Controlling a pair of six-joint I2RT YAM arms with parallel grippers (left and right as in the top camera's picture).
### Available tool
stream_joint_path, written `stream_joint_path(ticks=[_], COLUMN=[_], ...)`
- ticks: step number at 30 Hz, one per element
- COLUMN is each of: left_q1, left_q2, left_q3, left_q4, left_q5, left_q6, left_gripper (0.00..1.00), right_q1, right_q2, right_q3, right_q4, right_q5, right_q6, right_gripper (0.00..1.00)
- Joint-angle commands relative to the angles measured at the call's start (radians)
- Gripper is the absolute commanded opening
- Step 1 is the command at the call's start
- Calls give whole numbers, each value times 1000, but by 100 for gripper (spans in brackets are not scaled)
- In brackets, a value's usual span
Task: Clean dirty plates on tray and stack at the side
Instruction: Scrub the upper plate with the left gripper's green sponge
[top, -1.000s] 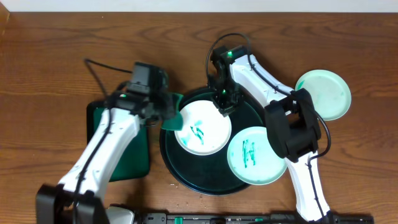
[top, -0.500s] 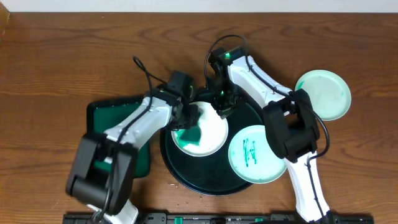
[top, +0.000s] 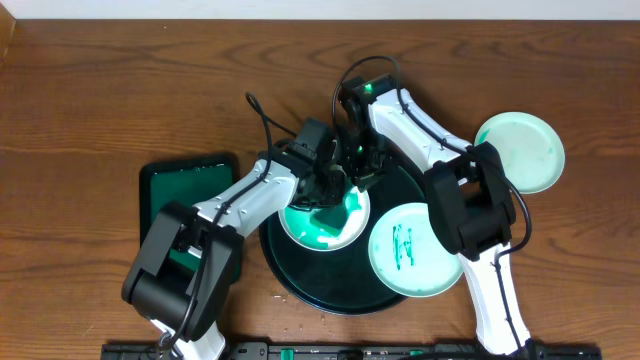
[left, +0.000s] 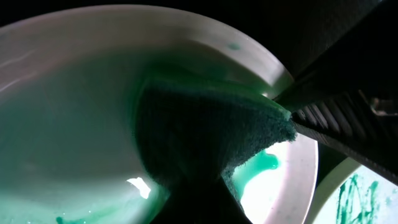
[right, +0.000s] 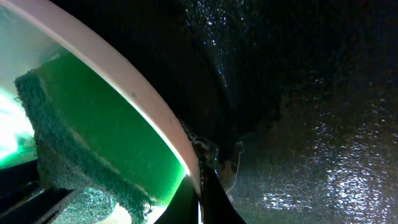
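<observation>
Centre of plate (left: 74, 124) hidden under sponge (left: 211, 134); plate cut off at edges.

A brown wood grain with darker streaks is shown by the table (top: 100, 80). The round tray (top: 300, 280) is coloured a dark green-black, and a glittering speckle is seen on it. The first plate (top: 345, 228), pale mint-white, is covered by a wet green smear. A green scribble is borne at the centre of the second plate (top: 410, 250). The third plate (top: 520, 150) is seen in plain pale mint. The sponge (left: 205, 130) is dark green. The rectangular tray (top: 175, 190) is a brighter green. The left arm (top: 235, 200) and the right arm (top: 415, 115) are finished in white with black joints.
</observation>
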Motion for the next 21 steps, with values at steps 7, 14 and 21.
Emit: stream_joint_path(ticks=[7,14,21], left_q1=[-7,77,114], left_q2=[37,37,37], left_q3=[-10,-10,-10], left_q4=[-135,-195,-203], left_q5=[-179,-342,-443], left_q6=[-226,-354,-531], left_gripper=[7,7,7], right_q1=[11,-13,-43], right_q2=[11,11,11], right_q3=[-1,-1,-1], right_q4=[18,58,95], right_q5=[21,189,163], right_q6=[71,360,462], right_gripper=[1,1,1])
